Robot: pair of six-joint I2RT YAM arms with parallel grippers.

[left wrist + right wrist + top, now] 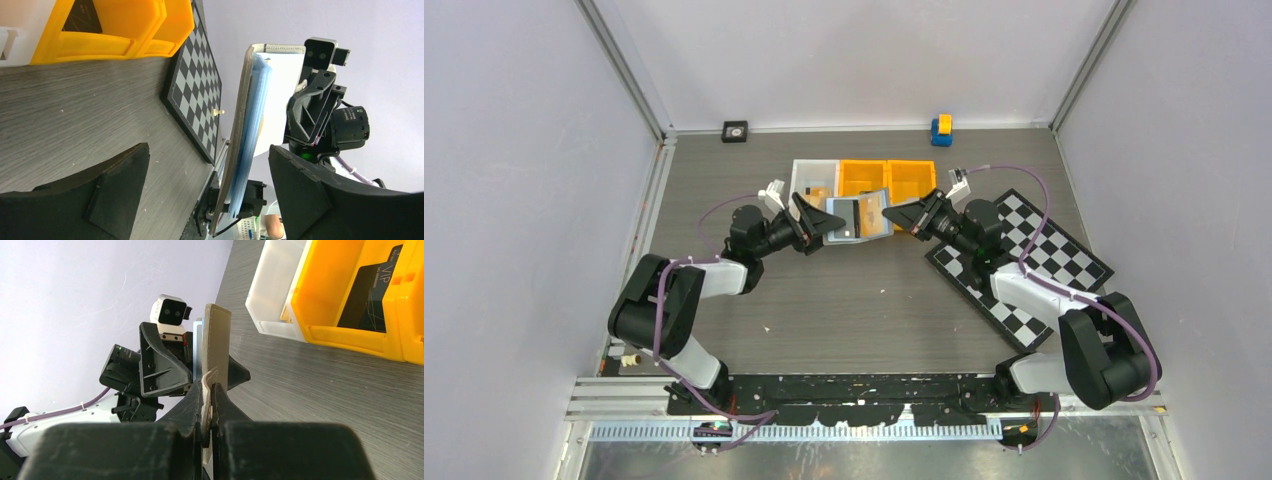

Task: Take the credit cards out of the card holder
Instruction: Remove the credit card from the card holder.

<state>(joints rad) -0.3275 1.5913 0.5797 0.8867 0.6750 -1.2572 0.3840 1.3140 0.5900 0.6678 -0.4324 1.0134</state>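
- Across the floor of the white-walled enclosure: grey wood-grain table (864, 310), with both arm bases at its near edge.
- Right side of the table: black-and-white checkerboard (1049, 250), lying flat and turned at an angle. The right arm reaches over its near corner.
- Back centre: three bins in a row, touching. The white bin (809, 175) is on the left, then the first orange bin (862, 178), then the second orange bin (911, 178).
- Just in front of the bins: card holder (859, 217), lifted off the table between the two grippers. The wrist views show it held roughly flat, grey cover outward, with the paler blue-grey pockets (250, 135) on its inner face.
- Right gripper (894, 217): clamped on the card holder's right edge. The right wrist view shows the grey flap pinched between both fingers.
- Left gripper (821, 222): released, fingers spread wide at the holder's left edge. In the left wrist view the holder is in the gap beyond the fingertips. Contact cannot be told.
- Credit cards: one black card (370, 292) lies inside the orange bin next to the white one. Dark and orange patches on the holder's upper face in the top view look like cards in its pockets; detail is too small to confirm.
- Back edge of the table: small blue-and-yellow object (941, 130) and small black square object (735, 131), well apart from everything else.
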